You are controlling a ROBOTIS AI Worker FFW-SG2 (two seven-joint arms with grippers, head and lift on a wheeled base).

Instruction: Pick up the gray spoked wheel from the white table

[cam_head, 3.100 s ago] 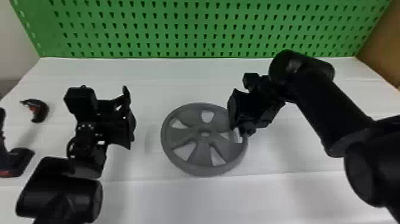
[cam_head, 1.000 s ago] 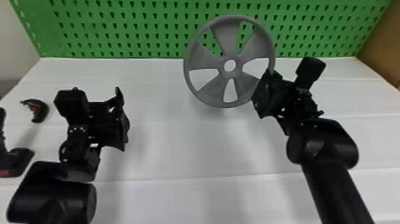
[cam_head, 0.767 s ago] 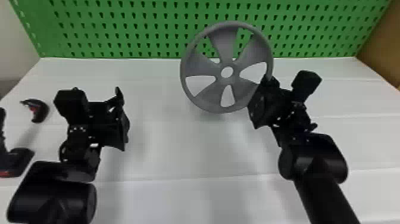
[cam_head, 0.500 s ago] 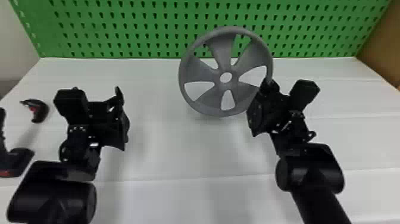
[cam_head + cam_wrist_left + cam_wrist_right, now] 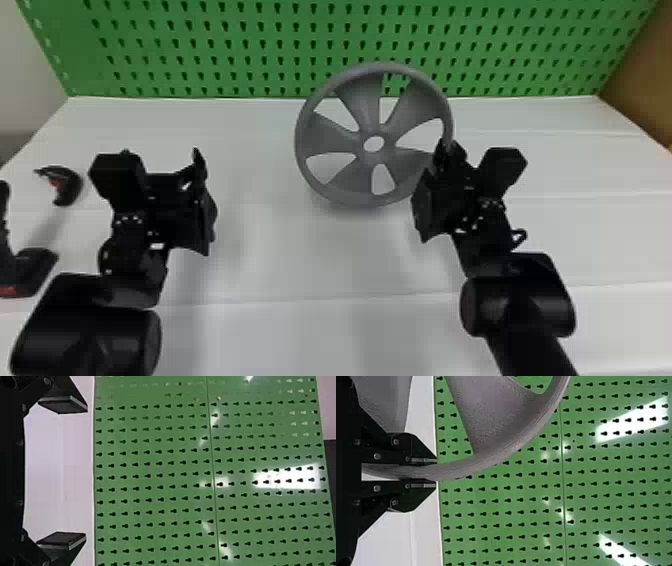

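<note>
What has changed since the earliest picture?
The gray spoked wheel, flat on the white table at first, has been raised and tipped up, clamped in the right gripper. The left gripper shifted slightly left. The black-and-red objects at the left stayed put.

Gray spoked wheel (image 5: 367,107): matt, plastic-looking, its spokes finely grained, its rim faintly ridged. My right claw (image 5: 434,181): dull black, with small, shiny, metal-looking fasteners. Table (image 5: 300,255): smooth white, with a soft sheen. Green pegboard (image 5: 205,50), beyond the table's far edge: smooth and glossy. Curved piece (image 5: 71,187), near the table's left edge: plastic-looking.
</note>
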